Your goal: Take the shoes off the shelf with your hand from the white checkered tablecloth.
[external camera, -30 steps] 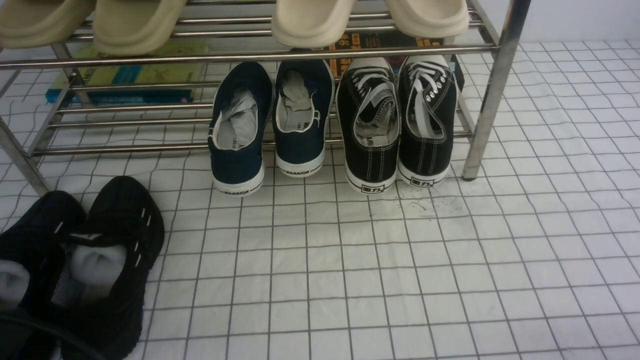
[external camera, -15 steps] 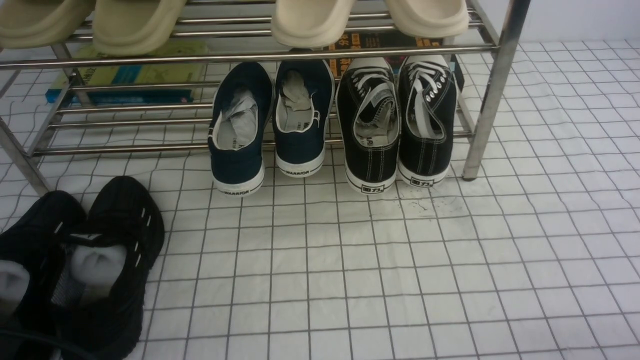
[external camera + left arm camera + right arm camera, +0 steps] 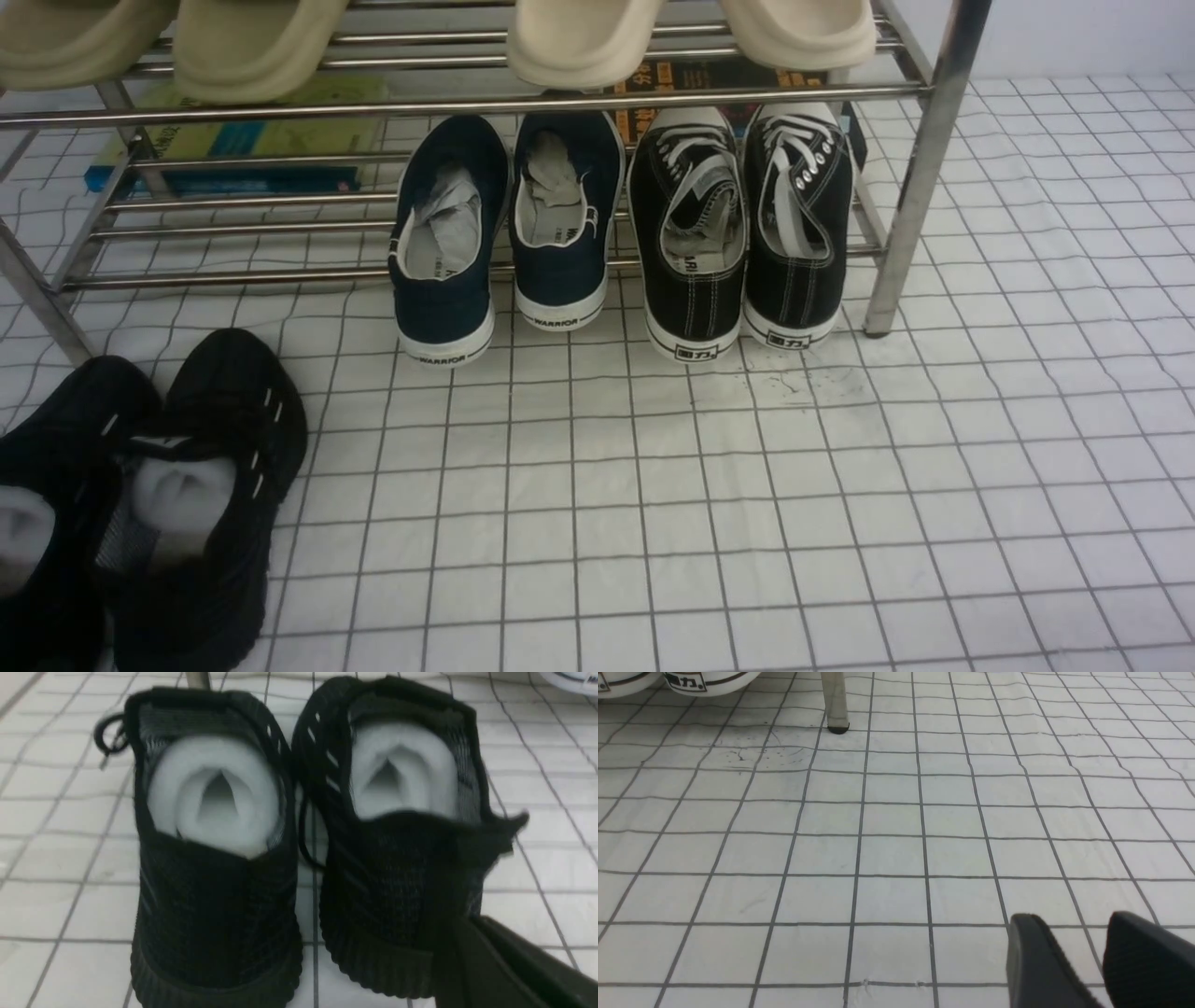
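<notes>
Shoes (image 3: pixel 159 485) you want are all black knit with black soles, white dash marks and white-grey stuffing, side by side on the checkered cloth (image 3: pixel 747 485), just off the shelf (image 3: pixel 915 168). You can read "WARRIOR" on the navy pair (image 3: pixel 504 233) on the low rail. Your left tool (image 3: pixel 495 961) sits at one heel; you cannot tell its grip. Your right tool (image 3: pixel 1083 956) is slightly open, empty.
</notes>
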You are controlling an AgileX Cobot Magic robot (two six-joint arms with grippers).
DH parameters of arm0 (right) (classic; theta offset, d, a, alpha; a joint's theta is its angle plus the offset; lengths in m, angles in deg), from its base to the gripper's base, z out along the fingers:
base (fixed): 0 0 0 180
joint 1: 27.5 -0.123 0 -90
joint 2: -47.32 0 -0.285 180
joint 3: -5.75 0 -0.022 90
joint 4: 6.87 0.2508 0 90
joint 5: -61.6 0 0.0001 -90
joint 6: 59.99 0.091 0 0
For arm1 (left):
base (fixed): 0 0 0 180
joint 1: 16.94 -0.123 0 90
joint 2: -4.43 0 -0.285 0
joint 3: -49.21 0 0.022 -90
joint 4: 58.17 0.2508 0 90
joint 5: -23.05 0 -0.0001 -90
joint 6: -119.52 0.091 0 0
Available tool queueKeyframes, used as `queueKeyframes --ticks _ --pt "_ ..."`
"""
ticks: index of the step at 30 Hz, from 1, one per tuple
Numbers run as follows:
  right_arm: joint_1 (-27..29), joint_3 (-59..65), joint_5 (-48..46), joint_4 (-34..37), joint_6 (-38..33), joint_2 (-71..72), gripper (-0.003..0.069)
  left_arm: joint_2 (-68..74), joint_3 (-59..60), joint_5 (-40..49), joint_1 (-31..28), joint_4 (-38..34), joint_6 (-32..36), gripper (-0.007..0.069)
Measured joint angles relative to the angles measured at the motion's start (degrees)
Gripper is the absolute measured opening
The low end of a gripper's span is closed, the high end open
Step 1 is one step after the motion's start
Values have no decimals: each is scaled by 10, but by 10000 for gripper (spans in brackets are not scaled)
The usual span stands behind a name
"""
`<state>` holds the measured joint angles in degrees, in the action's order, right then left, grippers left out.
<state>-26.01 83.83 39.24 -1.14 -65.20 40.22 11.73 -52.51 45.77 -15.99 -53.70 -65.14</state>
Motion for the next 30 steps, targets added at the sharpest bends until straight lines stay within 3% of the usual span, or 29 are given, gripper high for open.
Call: queueKeyframes --ticks 30 --pt "0 0 0 0 0 0 239 -3 1 -1 0 38 -4 54"
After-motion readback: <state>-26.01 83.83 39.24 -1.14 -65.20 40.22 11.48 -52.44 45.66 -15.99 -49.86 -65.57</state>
